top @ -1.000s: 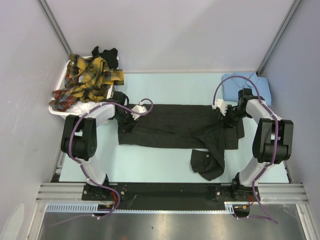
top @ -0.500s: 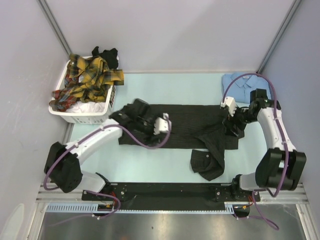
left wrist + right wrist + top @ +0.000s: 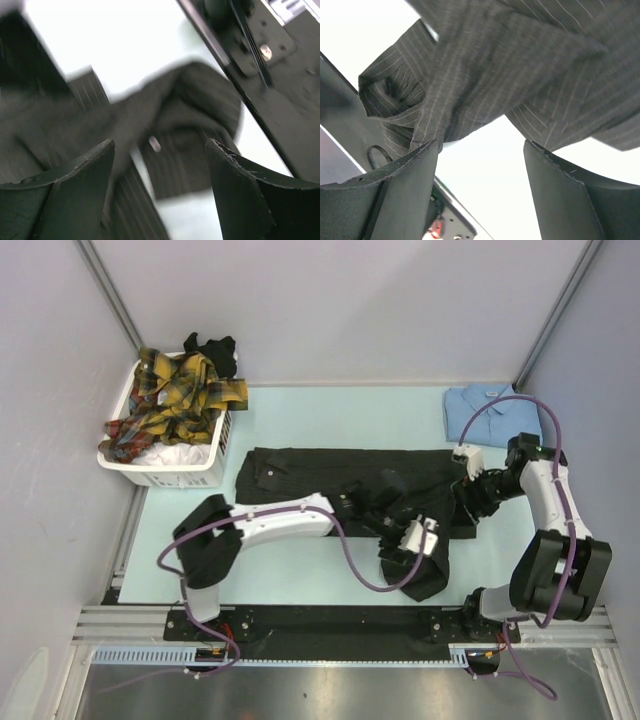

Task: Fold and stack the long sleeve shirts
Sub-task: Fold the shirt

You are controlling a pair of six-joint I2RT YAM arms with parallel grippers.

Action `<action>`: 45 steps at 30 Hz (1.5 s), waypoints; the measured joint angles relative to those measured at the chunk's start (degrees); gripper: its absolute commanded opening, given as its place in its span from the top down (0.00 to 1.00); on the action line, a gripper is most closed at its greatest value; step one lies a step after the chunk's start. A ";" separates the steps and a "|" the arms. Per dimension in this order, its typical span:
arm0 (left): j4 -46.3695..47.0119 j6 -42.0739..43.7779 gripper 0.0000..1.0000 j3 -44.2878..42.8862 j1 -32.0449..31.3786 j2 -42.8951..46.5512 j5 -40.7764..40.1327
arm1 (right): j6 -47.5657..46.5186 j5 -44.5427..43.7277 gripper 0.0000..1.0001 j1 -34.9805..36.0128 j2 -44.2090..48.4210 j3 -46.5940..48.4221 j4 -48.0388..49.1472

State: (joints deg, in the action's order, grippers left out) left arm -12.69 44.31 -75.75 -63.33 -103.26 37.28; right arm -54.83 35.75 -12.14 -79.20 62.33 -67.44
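1. One charcoal pinstriped shirt [image 3: 300,480] lies spread flat across the middle of the pale table [image 3: 330,415]. One sleeve [image 3: 425,575] trails off to the near right and ends in a bunch just short of the black base rail [image 3: 330,620].
2. Two arms are at work. The left gripper [image 3: 418,538] reaches far to the right across the shirt and hangs over that bunched sleeve. In its wrist view the jaws are spread wide, released, with nothing pinched between them, though the picture is blurred.
3. The right gripper [image 3: 472,492] sits at the shirt's right edge. Its jaws gape too and grasp nothing, and pinstriped cloth lies below them.
4. One light blue shirt [image 3: 490,405] rests folded in the far right corner, apart from the dark one.
5. One white basket [image 3: 160,475] stands at the far left, heaped with yellow-red plaid shirts [image 3: 180,405]. How many there are cannot be told from the tangle. One dark cloth [image 3: 212,348] hangs at its far rim.
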 measured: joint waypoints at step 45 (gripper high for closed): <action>29.16 -47.52 0.60 7.74 17.29 -9.11 -18.91 | 9.18 11.82 0.28 -6.05 -10.12 6.86 -4.59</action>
State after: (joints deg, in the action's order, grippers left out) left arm 16.47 -3.20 -68.01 -46.04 -112.38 18.37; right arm -45.65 47.57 -18.20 -89.32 69.19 -72.03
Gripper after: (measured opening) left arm 0.342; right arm 0.730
